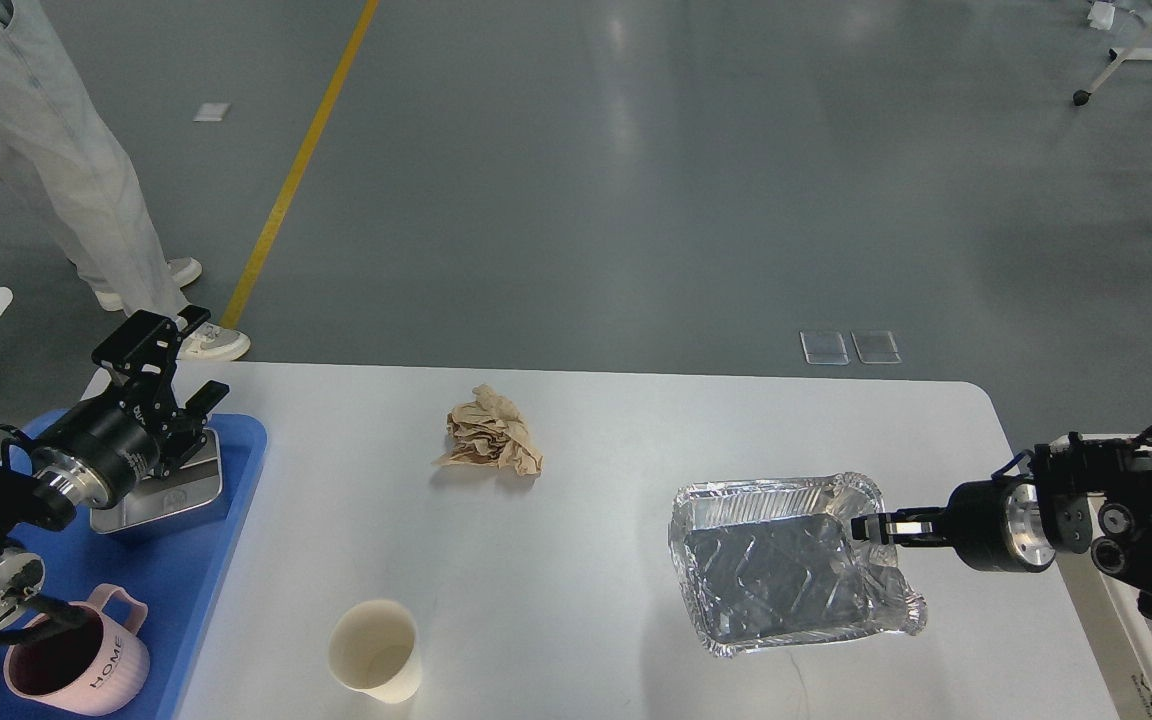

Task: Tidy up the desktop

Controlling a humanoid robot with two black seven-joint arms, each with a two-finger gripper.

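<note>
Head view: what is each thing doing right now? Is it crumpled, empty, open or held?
foil tray: empty, dented, right rim pinched by the right hand
paper cup: upright, empty
brown paper: crumpled, lying on the desktop
pink mug: upright on the blue tray
metal box: open top, on the blue tray
left hand: fingers apart, holding nothing

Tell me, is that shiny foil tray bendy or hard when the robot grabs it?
Probably bendy. The foil tray is thin, and its rim looks crumpled where the right gripper pinches it, so it likely flexes rather than staying stiff. It looks empty, so it is probably very light and would slide easily across the smooth desktop.
</note>
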